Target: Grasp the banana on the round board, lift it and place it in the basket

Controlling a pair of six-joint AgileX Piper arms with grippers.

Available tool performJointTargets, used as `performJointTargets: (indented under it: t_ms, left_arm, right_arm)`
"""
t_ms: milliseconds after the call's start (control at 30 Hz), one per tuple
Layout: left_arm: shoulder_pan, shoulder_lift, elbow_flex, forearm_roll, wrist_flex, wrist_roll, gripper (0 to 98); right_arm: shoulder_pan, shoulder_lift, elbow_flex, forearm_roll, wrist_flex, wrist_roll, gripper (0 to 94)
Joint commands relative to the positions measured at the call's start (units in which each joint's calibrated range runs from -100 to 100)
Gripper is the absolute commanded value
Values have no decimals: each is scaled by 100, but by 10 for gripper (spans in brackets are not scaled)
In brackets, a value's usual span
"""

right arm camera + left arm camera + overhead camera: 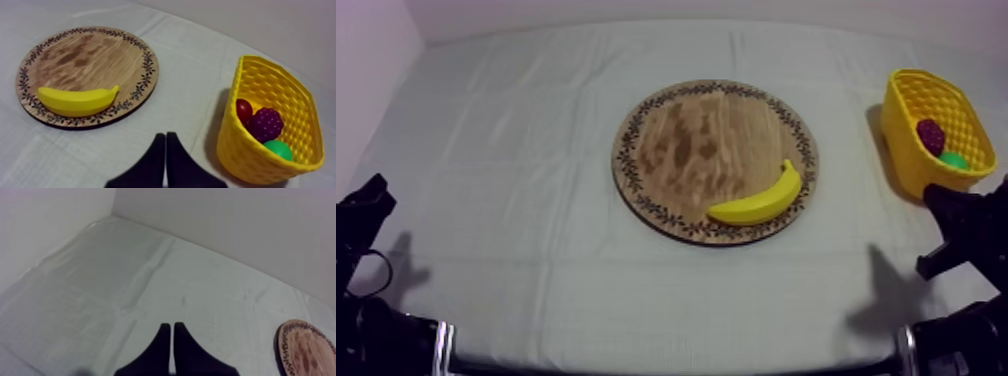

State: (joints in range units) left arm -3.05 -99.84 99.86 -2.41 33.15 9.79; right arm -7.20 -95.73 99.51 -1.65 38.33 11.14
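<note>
**Desk:** Where are we, from your left?

**Me:** My left gripper hangs low over the bare cloth at the table's left side. Its 2 fingers are pressed together into a narrow wedge, holding nothing.

**Desk:** And the banana?

**Me:** The banana lies flat on the wooden board, along the near right part of its rim. Its thin stem end points toward the basket side. Nothing touches it.

**Desk:** The basket?

**Me:** The yellow basket stands at the table's right, well apart from the board. I see 3 things inside: a small red fruit, a bunch of grapes and a green fruit. I judge there is room on top for the banana.

**Desk:** The right arm?

**Me:** My right gripper is held well above the table at the right, just in front of the basket. Its 2 fingers are closed against each other and empty.

**Desk:** So which step?

**Me:** Step 1, I judge: the pick is not yet begun. The right arm is the nearer to both banana and basket. The next move calls for spreading those fingers, coming in over the banana's thick middle and setting them across its width. Then I lower, close, lift, and carry it right over the basket's rim.
</note>
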Motion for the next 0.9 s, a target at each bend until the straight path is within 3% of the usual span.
performJointTargets:
  t_ms: [0, 233, 400, 633, 867]
  left_arm:
    - [-2, 2, 3, -1, -1, 1, 1]
    - [-2, 2, 3, -1, -1, 1, 1]
    - [-2, 2, 3, -1, -1, 1, 1]
    - [-2, 2, 3, -1, -1, 1, 1]
    - [-2, 2, 3, -1, -1, 1, 1]
  right_arm:
    - [-131, -3, -12, 13, 83, -442, 3]
    - [-934, -3, -17, 25, 130, -881, 3]
    - [-1619, -27, -14, 24, 131, -981, 4]
    - [-2131, -188, -11, 12, 104, -756, 4]
    - [-2132, 430, -127, -83, -355, -452, 5]
